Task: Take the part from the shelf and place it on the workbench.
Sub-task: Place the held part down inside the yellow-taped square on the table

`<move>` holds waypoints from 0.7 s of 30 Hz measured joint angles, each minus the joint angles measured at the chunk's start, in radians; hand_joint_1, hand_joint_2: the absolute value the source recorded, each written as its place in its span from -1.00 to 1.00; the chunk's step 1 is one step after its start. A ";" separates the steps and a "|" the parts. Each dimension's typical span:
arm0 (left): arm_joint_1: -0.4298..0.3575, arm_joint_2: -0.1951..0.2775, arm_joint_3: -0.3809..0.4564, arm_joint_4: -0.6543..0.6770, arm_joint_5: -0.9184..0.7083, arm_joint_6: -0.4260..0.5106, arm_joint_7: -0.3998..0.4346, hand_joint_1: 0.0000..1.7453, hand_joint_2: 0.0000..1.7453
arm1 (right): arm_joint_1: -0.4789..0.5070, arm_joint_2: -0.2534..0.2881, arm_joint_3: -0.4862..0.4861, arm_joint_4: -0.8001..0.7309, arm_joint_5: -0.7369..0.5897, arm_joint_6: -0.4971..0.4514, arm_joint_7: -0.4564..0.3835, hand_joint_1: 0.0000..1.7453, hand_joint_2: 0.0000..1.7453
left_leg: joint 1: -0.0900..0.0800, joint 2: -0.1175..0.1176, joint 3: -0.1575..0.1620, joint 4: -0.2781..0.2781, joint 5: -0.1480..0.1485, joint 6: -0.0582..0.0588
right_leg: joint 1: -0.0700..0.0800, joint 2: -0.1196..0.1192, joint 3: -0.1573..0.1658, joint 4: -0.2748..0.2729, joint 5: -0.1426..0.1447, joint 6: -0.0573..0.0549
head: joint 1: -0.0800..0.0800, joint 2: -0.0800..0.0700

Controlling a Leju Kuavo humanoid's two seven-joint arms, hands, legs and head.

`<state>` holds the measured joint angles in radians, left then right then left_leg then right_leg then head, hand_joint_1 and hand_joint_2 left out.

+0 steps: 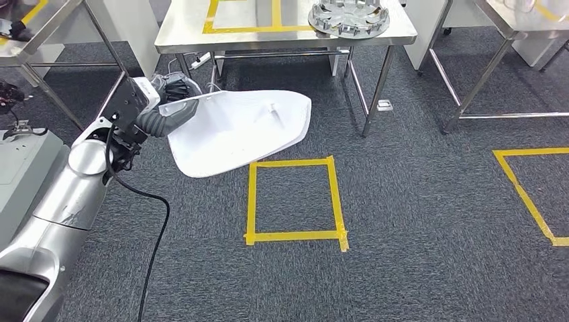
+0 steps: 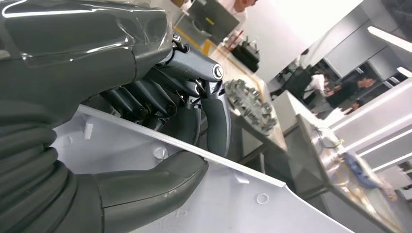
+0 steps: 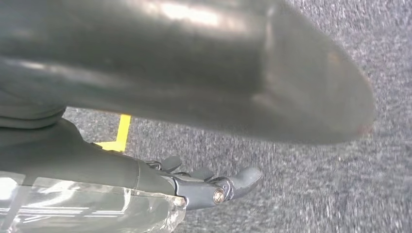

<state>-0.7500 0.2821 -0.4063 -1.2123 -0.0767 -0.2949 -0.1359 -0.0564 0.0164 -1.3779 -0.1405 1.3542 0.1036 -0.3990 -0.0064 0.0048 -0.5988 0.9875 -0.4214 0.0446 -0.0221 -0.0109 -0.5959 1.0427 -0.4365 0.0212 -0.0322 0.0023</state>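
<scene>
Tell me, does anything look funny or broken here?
Nothing looks broken. The left hand holds the white part by its edge above the carpet. A cable dangles from that arm, and the workbench ahead looks tidy.

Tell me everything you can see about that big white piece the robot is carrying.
The white part is a broad, thin panel, apparently smooth plastic, rounded at one end and tapering toward the other. A small peg stands up from its face, and the left wrist view shows little round bosses and a raised edge. It is held roughly flat above the carpet, short of the steel workbench. The left hand grips its edge, thumb on one face, fingers on the other.
</scene>
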 joint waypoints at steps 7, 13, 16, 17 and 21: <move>0.004 -0.009 -0.008 -0.002 0.002 -0.005 -0.001 1.00 1.00 | 0.003 -0.006 0.000 -0.002 0.000 0.001 -0.001 -1.00 -1.00 | 0.003 -0.023 0.028 -0.006 -0.006 0.005 | -0.006 0.007 -0.141 0.210 -0.073 0.012 | 0.007 0.000; 0.004 -0.011 -0.011 -0.002 0.002 -0.009 0.000 1.00 1.00 | 0.004 -0.007 0.000 -0.006 -0.002 0.004 -0.003 -1.00 -1.00 | 0.008 -0.033 0.031 0.022 -0.042 -0.034 | -0.005 0.011 -0.048 -0.022 0.018 -0.004 | 0.008 0.000; 0.003 -0.012 -0.011 -0.002 0.003 -0.011 0.001 1.00 1.00 | 0.006 -0.005 0.000 -0.007 -0.003 0.006 -0.004 -1.00 -1.00 | 0.013 -0.024 0.007 0.069 -0.046 -0.047 | -0.007 0.013 -0.029 -0.022 0.016 -0.023 | 0.006 0.000; 0.001 -0.011 -0.011 -0.002 0.003 -0.011 0.001 1.00 1.00 | 0.006 -0.005 0.000 -0.008 -0.003 0.007 -0.005 -1.00 -1.00 | 0.015 -0.018 -0.024 0.119 -0.053 -0.052 | -0.008 0.014 -0.022 -0.023 0.012 -0.028 | 0.005 0.000; 0.006 -0.011 -0.013 0.000 0.004 -0.020 0.001 1.00 1.00 | 0.009 -0.005 0.000 -0.009 -0.003 0.008 -0.005 -1.00 -1.00 | 0.017 -0.007 -0.169 0.312 -0.117 -0.062 | -0.001 0.016 0.007 -0.023 -0.018 -0.038 | 0.005 0.000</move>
<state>-0.7438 0.2709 -0.4193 -1.2119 -0.0728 -0.3148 -0.1349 -0.0475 0.0110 -1.3779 -0.1492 1.3511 0.1119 -0.4045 0.0108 -0.0026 -0.7681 1.2999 -0.5386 -0.0173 -0.0228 0.0054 -0.5892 1.0196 -0.4543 -0.0171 -0.0272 0.0023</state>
